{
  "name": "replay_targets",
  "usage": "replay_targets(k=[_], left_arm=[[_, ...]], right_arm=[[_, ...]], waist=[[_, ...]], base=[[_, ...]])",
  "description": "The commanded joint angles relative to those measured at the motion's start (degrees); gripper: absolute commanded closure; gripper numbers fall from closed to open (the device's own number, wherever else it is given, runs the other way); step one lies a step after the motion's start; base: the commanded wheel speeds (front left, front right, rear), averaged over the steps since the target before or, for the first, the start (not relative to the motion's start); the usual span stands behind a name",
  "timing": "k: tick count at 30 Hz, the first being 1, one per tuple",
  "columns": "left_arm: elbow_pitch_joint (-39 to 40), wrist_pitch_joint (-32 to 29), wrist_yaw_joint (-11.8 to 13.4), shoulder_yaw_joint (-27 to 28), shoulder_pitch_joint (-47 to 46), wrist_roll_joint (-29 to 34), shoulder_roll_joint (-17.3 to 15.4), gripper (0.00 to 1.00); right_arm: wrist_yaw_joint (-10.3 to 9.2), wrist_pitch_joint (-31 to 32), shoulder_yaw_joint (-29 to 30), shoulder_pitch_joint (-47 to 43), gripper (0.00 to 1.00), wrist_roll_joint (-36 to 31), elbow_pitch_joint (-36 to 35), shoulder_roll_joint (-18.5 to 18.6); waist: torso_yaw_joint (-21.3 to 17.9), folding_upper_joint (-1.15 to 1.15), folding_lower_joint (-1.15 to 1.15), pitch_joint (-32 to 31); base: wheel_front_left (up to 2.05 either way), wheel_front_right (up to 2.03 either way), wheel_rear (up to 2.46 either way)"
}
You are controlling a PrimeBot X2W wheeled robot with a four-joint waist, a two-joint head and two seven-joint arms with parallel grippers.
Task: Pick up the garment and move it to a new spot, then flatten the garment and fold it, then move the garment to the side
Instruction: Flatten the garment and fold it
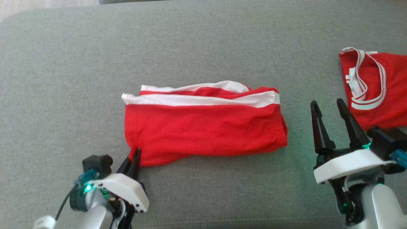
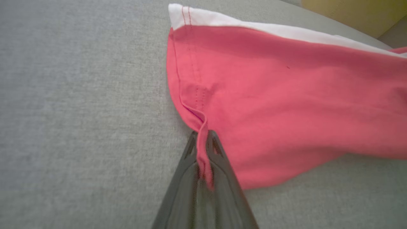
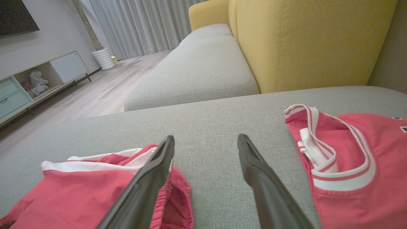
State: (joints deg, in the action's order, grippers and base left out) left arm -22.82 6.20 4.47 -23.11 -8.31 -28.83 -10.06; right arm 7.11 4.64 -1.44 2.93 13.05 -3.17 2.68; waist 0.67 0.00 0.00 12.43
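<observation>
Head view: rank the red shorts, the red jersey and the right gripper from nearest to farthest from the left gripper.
1. The red shorts: mid-cushion, with the lower left corner pinched in the fingers of the left gripper.
2. The right gripper: open, at the lower right, past the far end of the shorts.
3. The red jersey: at the right edge, just beyond the right gripper.

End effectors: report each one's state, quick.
Left end effector: shut on a corner of the red shorts.
Right end effector: open, holding nothing.
</observation>
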Motion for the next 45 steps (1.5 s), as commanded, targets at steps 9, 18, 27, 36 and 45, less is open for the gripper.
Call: replay_targets(k=[9,18,27,36,45], left_arm=[[13.5,1.7,5.4,3.7,2.5,2.3,-3.6,0.0],[25.2,8.1,10.5,7.2,4.7,8.2,-5.7,0.0],[28.6,8.1,11.6,6.5,8.1,9.5,-6.6,0.0],[28.9,7.5,11.8,6.1,8.2,9.4,-6.9,0.0],[28.9,7.5,11.0,5.0,5.2,9.3,-6.1,0.0]], right_arm=[[0.37,0.7,-0.8,-0.2,0.0,-2.7,-4.0,0.2],[0.37,2.6,-2.5,-1.0,0.0,-7.0,-6.8,0.6],[0.37,3.6,-2.8,-3.3,0.0,-7.1,-8.2,0.7],[0.37,3.9,-2.5,-3.4,0.0,-6.8,-8.3,0.6],[0.37,4.9,-5.1,0.3,0.0,-6.0,-1.5,0.7]], waist=[[-0.4,0.0,0.0,-1.3],[-0.4,0.0,0.0,-4.2],[-0.7,0.0,0.0,-5.4],[-0.6,0.0,0.0,-5.0],[1.2,0.0,0.0,-1.4]], base=[[0.0,0.0,0.0],[0.0,0.0,0.0],[0.0,0.0,0.0],[0.0,0.0,0.0],[0.0,0.0,0.0]])
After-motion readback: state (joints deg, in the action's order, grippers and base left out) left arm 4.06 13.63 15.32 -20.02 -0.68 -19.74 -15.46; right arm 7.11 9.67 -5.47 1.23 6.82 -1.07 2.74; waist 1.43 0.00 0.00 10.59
